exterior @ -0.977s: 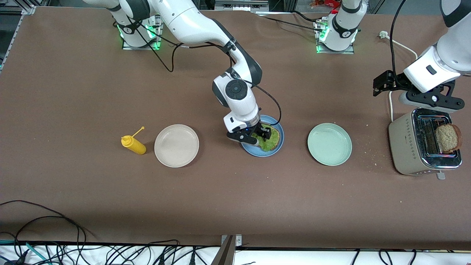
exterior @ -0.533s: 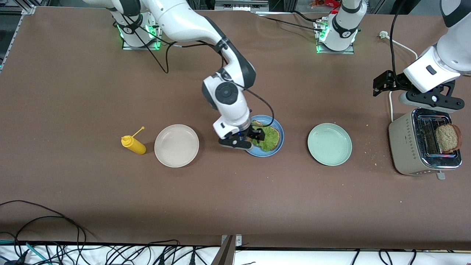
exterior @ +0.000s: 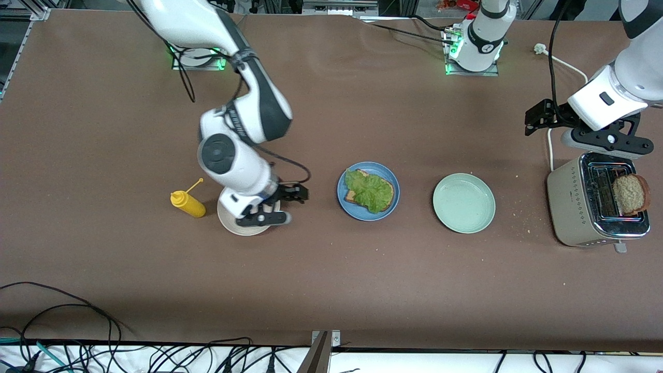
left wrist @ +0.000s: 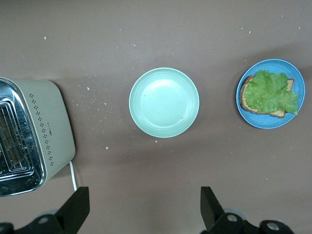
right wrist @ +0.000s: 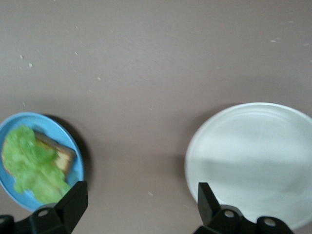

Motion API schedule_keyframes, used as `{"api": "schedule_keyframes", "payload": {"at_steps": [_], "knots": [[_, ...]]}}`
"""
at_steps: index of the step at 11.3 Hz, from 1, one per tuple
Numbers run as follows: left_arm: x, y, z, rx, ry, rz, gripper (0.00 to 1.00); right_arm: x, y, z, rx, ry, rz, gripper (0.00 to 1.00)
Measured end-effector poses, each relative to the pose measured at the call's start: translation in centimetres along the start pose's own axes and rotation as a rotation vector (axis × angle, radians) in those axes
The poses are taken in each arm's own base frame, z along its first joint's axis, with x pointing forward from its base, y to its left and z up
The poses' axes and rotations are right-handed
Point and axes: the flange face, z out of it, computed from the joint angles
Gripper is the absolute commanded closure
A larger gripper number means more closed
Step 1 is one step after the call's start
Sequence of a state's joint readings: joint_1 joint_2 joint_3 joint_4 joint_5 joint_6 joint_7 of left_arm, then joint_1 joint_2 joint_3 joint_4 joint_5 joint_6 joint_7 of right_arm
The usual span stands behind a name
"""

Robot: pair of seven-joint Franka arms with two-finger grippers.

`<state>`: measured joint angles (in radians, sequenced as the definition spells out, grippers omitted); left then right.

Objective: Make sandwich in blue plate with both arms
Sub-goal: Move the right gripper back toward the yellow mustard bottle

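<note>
Lettuce [exterior: 371,191] lies on bread in the blue plate [exterior: 343,182], while the right gripper [exterior: 279,205] hangs wide over the beige plate [exterior: 228,223] and the left gripper [exterior: 582,127] waits wide and high beside the toaster [exterior: 570,207].

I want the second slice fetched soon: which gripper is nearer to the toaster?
Left. The left gripper hangs open high beside the toaster; the right gripper, also open, is over the beige plate toward the right arm's end.

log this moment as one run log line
stage: lettuce on bread on blue plate | right tool: open, over beige plate | left tool: open, high beside toaster | top slice in toaster
</note>
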<state>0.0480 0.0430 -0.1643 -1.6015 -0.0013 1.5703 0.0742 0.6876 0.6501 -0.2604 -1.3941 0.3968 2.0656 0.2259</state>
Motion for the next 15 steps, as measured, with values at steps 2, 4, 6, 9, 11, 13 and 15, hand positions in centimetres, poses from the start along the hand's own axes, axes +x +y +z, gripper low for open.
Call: {"api": "schedule_keyframes", "payload": {"at_steps": [2, 4, 6, 9, 11, 13, 15], "knots": [[0.0, 0.0, 0.0, 0.0, 0.0, 0.0, 0.0, -0.2, 5.5, -2.7, 0.025, -0.051, -0.093, 0.0], [0.0, -0.1, 0.0, 0.0, 0.0, -0.002, 0.0, -0.3, 10.1, -5.4, 0.045, -0.08, -0.178, 0.0], [0.0, -0.2, 0.0, 0.0, 0.0, -0.003, 0.0, -0.5, 14.5, -7.3, 0.087, -0.091, -0.263, 0.0], [0.0, -0.3, 0.1, -0.001, -0.001, -0.005, 0.0, -0.5, 20.4, -9.0, 0.126, -0.095, -0.428, 0.0], [0.1, -0.5, 0.3, -0.002, -0.004, -0.008, 0.0, -0.7, 22.6, -9.4, 0.147, -0.103, -0.563, 0.0], [0.2, -0.5, 0.4, -0.002, -0.006, -0.009, 0.0, -0.7, 25.2, -9.8, 0.164, -0.09, -0.708, 0.0], [0.2, -0.5, 0.4, -0.002, -0.006, -0.009, 0.0, -0.8, 28.2, -10.4, 0.196, -0.071, -0.83, 0.0]]}}
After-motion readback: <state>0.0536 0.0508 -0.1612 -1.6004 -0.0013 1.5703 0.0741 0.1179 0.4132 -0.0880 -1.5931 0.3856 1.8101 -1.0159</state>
